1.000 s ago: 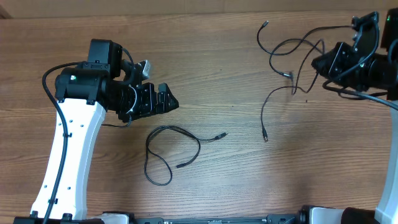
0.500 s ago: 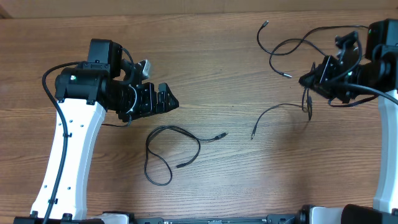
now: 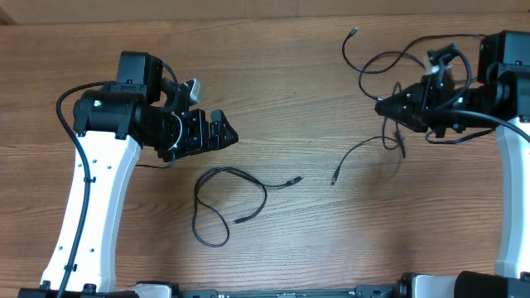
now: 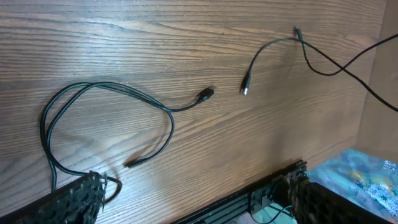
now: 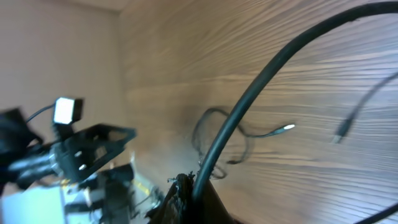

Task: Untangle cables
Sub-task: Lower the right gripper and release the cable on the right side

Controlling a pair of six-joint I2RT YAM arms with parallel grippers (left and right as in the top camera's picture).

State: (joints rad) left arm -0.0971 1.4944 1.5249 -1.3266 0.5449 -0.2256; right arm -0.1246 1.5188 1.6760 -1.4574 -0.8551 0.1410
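The left gripper [image 3: 222, 132] is idling wide open near the free looped cable [image 3: 197, 199], while the right gripper [image 3: 383, 108] is clamping shut on a thin, limp, light trailing cable [image 3: 360, 144], probably holding more securely nearer its plug [image 3: 334, 178].

Left arm [image 3: 89, 194]: lay at frame left, reaching right.
Left tool [image 3: 224, 132]: jaws stood wide apart.
Right tool [image 3: 383, 108]: upper right, clamped on a cable [image 3: 353, 150].

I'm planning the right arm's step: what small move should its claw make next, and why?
Probably draw the right claw toward the near table edge. It is shut on one cable whose plug end lies free, while a second cable loops close behind, possibly crossing it.
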